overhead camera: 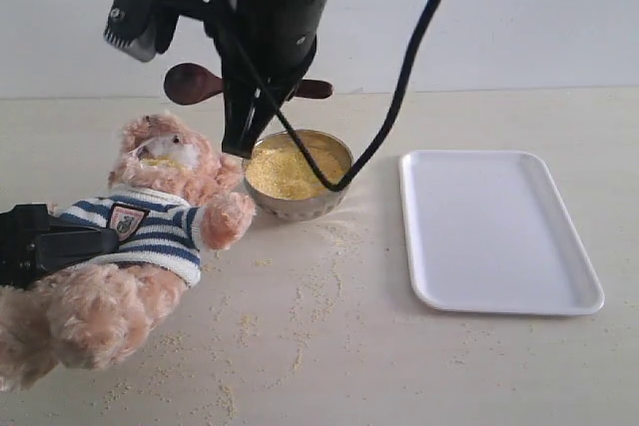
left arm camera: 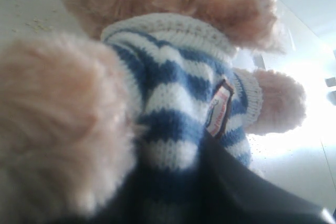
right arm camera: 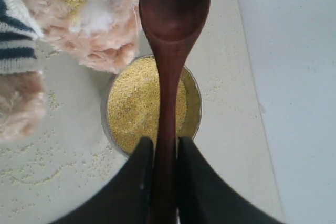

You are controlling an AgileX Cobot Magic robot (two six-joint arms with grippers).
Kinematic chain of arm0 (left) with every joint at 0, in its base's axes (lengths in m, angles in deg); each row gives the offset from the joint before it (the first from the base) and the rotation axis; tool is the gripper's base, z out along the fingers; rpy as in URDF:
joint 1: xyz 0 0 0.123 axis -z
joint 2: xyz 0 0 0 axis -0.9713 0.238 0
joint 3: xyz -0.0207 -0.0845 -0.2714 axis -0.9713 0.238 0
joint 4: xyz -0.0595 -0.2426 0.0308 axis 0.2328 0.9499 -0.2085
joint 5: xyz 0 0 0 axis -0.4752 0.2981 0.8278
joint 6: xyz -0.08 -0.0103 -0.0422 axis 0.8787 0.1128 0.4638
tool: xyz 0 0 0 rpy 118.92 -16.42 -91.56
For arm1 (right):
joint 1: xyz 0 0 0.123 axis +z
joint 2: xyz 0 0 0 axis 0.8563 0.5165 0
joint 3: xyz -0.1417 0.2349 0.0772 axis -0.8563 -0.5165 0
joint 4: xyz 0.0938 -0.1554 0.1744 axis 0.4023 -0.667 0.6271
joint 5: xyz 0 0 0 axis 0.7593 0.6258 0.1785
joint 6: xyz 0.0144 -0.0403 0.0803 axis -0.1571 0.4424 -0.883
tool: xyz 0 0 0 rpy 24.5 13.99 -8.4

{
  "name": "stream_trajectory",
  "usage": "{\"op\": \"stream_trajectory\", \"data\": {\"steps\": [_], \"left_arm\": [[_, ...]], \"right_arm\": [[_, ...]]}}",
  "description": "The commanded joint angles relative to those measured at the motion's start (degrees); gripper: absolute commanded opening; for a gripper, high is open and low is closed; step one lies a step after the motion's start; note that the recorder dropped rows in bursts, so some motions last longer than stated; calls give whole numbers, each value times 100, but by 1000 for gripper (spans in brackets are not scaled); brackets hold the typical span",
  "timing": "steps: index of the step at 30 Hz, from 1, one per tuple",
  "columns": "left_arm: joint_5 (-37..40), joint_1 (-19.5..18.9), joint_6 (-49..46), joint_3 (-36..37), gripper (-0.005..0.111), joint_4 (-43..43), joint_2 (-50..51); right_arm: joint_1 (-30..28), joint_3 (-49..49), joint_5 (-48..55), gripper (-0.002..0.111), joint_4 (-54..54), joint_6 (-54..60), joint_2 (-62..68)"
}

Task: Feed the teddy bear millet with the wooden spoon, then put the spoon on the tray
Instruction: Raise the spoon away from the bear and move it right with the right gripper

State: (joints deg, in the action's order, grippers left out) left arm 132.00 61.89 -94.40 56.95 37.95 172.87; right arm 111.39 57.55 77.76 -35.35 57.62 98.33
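- Exterior view first: the pale counter (overhead camera: 349,376) carries everything, with loose grains (overhead camera: 321,286) strewn in front of the bear and bowl.
- The teddy bear (overhead camera: 150,216) leans back at the left in its striped shirt. Its head is just beside the bowl, one paw almost touches the bowl's wall, and yellow grain clings to its muzzle.
- The tray (overhead camera: 494,231) lies flat on the right, apart from the bowl.
- The left tool (overhead camera: 85,243) comes in from the left edge and is clamped on the bear's middle. From the left wrist I see one dark finger (left arm camera: 226,192) pressed against the shirt.
- The right tool (right arm camera: 164,148) hangs above the bowl, its jaws narrow and pinching the spoon's handle.
- The metal bowl (overhead camera: 300,209) stands between bear and tray, and the millet (overhead camera: 285,172) fills it.
- The wooden spoon (overhead camera: 190,83) is held in the air. Its handle passes over the millet and its oval end is up near the bear's head.
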Motion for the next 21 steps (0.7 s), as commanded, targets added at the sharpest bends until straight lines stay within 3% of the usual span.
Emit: {"op": "stream_trajectory", "data": {"steps": [1,9,15,21], "left_arm": [[188,24,-34,12,5,79,-50],[236,24,-1,12,5,418,-50],[116,24,-296,-55,5,418,-50],[-683,197,-421,-332,5,418,-50]], "right_arm": [[-607,-5,407,0,1296,500,-472],[-2390,-5,1286,0,4420,1110,-864],[-2751,-5,1249,0,4411,712,-864],[-3148,-5,1010,0,4136,-18,-864]]}}
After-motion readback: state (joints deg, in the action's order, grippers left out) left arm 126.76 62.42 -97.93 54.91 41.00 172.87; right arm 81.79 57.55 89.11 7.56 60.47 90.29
